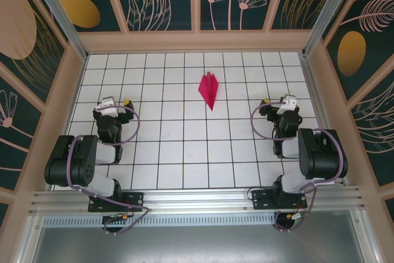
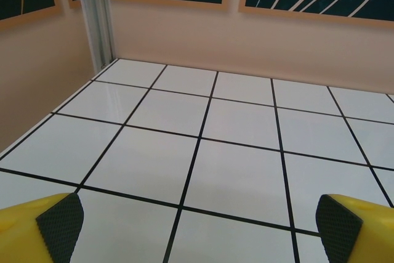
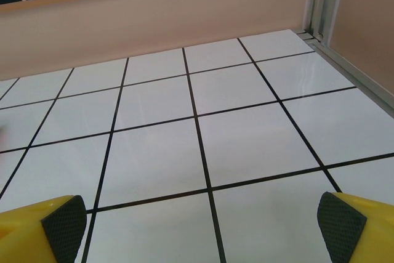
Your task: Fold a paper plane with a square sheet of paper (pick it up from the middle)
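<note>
left claw (image 2: 199, 222): yellow fingers (image 2: 21, 225), dimpled black pads (image 2: 60, 221)

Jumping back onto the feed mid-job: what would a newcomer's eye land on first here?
The magenta-pink paper plane, a slim folded dart lying alone in the far half of the white grid table, nose pointing to the near edge. Next, the left tool and right tool, both open and holding nothing, low over bare tiles on either side of it.

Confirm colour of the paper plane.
Plain magenta-pink; the paper plane shows best in the top external view.
</note>
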Controlling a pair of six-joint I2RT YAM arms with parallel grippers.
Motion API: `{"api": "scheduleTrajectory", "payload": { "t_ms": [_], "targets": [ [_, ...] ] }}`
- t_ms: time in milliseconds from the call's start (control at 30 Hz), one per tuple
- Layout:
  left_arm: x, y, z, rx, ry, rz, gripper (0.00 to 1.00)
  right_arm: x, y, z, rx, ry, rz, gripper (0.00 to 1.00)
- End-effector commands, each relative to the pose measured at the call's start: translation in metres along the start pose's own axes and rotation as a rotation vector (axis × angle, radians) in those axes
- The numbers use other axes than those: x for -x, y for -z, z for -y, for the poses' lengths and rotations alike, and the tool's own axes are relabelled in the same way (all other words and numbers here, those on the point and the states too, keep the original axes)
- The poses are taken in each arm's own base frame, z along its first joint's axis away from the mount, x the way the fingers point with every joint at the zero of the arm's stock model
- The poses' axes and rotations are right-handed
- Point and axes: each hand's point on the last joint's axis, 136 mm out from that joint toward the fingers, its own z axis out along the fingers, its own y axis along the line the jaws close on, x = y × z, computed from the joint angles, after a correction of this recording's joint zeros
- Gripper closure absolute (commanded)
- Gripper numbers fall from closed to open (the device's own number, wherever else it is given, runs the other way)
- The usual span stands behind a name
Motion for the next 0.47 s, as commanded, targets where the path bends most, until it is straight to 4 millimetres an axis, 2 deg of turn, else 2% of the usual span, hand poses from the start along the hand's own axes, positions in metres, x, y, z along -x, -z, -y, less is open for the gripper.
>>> {"api": "scheduleTrajectory", "payload": {
  "t_ms": [0,433],
  "targets": [
    [0.0134,-0.0044,0.0080,-0.046,-0.019,0.042,0.01,0.0095,0.0010,-0.0072,0.033,0.016,0.045,0.01],
    [0.0125,-0.0060,0.0103,-0.057,-0.028,0.035,0.02,0.0097,0.0017,-0.0082,0.038,0.016,0.048,0.01]
  ]
}}
